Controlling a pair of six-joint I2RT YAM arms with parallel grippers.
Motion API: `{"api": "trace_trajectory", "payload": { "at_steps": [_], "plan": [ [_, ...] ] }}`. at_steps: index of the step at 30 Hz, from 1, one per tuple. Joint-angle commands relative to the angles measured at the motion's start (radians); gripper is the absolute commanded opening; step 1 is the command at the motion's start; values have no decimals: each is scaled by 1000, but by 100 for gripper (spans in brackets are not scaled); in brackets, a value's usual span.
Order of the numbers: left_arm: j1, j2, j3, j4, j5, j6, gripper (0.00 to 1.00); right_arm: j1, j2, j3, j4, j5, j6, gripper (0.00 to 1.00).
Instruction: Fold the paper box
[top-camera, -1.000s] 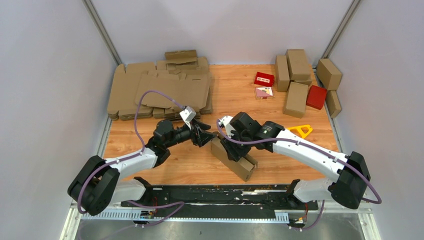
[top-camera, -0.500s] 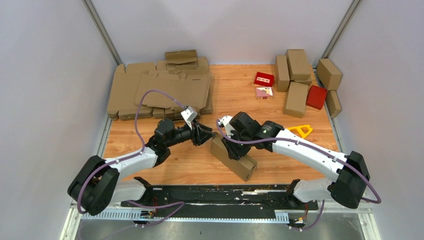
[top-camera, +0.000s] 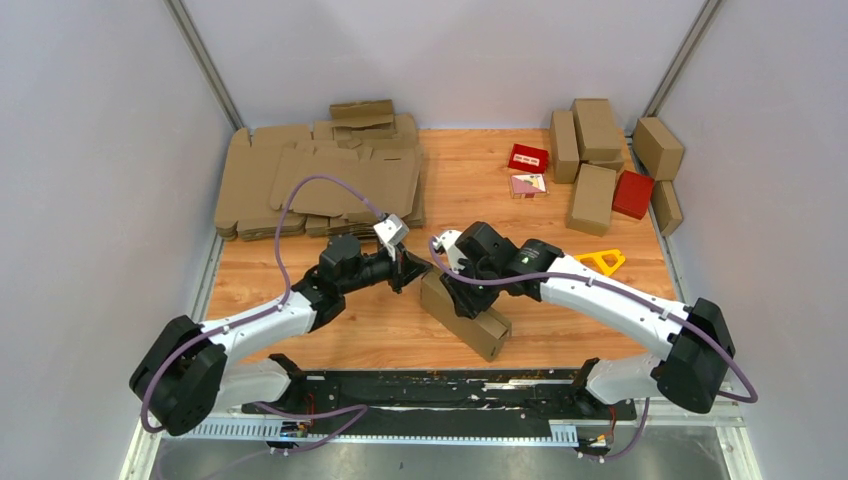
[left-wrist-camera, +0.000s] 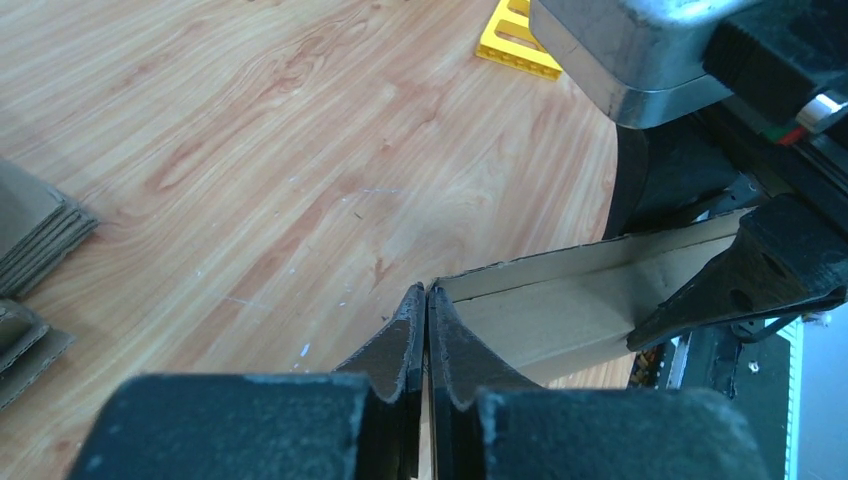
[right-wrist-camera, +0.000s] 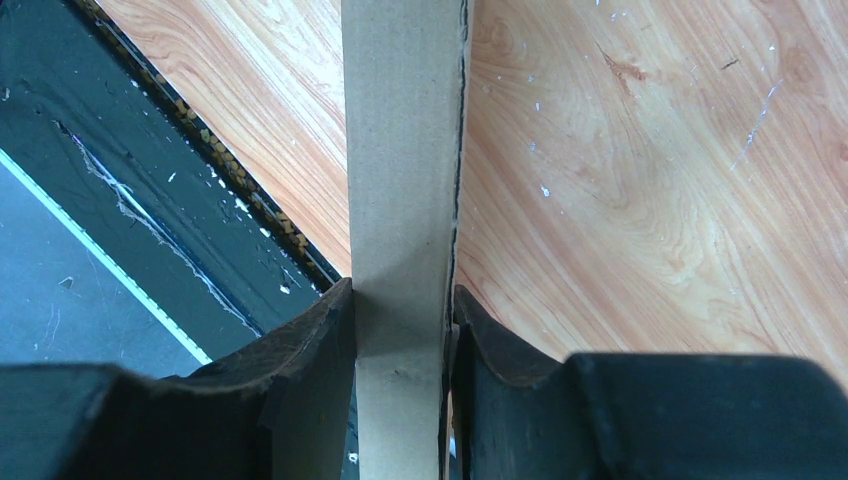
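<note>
The paper box (top-camera: 482, 327) lies as a long, narrow brown form slanting across the table's near middle. My right gripper (top-camera: 462, 295) comes down over its middle and is shut on it. In the right wrist view the cardboard wall (right-wrist-camera: 400, 150) stands pressed between both fingers of that gripper (right-wrist-camera: 400, 300). My left gripper (top-camera: 418, 268) reaches in from the left to the box's far-left end. Its jaws (left-wrist-camera: 427, 290) are shut at the corner of the box (left-wrist-camera: 560, 300), with a thin tan sliver of cardboard showing between the fingers.
Flat brown blanks (top-camera: 320, 180) are stacked at the back left. Finished brown boxes (top-camera: 590, 150) and red boxes (top-camera: 633, 193) stand at the back right, with a small red box (top-camera: 528, 157) nearby. A yellow triangular piece (top-camera: 600, 261) lies just behind the right arm. A black strip (top-camera: 430, 385) runs along the near edge.
My left gripper has closed at the box's end. The right gripper has tightened on the box; the box has barely shifted.
</note>
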Motion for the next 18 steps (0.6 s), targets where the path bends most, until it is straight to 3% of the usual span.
{"api": "trace_trajectory", "payload": {
  "at_steps": [1, 10, 18],
  "plan": [
    [-16, -35, 43, -74, -62, 46, 2, 5, 13, 27, 3, 22, 5, 34],
    [-45, -59, 70, -168, -126, 57, 0, 5, 11, 27, -7, 55, 9, 40],
    [-77, -70, 21, -143, -217, 23, 0, 5, 10, 27, -5, 91, 38, 49]
  ]
}}
